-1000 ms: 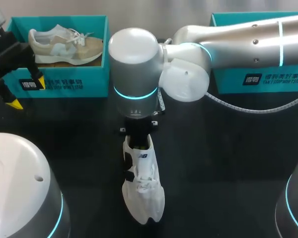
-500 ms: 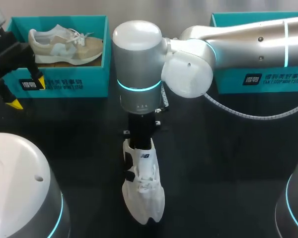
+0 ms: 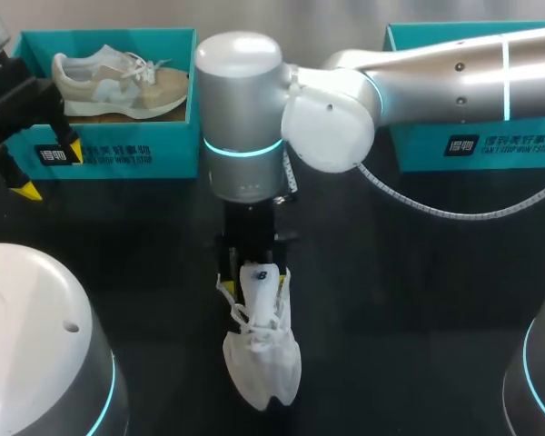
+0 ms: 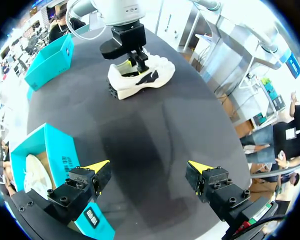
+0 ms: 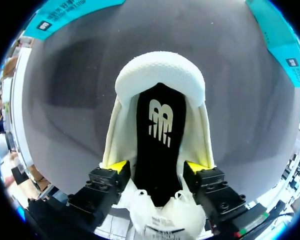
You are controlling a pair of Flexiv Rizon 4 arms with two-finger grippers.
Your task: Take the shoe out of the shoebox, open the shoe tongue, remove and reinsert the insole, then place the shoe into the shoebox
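**Up close: white shoe [image 3: 262, 359] under the right pincer [image 5: 157, 166]**

It is a white trainer with a thick pale sole, standing upright on the black table [image 3: 418, 309] near the front middle. In the head view its toe points toward the camera and its heel lies under the right arm's wrist. Its laces [image 3: 254, 331] are bunched loosely over the forefoot, and the tongue [image 3: 259, 275] is lifted up out of the opening. Inside lies a black insole [image 5: 160, 130] with a white logo, and the padded white heel collar [image 5: 160, 72] curves round its far end.

The right pincer comes down over the mouth of the shoe. Its two yellow tips stand wide apart, one at each side wall of the opening, with the insole showing between them. They clamp nothing.

The left pincer [image 4: 149, 164] hangs well away from the shoe, just beside a teal shoebox [image 3: 118, 150] holding a tan shoe [image 3: 118, 82]. Its fingers are spread with nothing between them.
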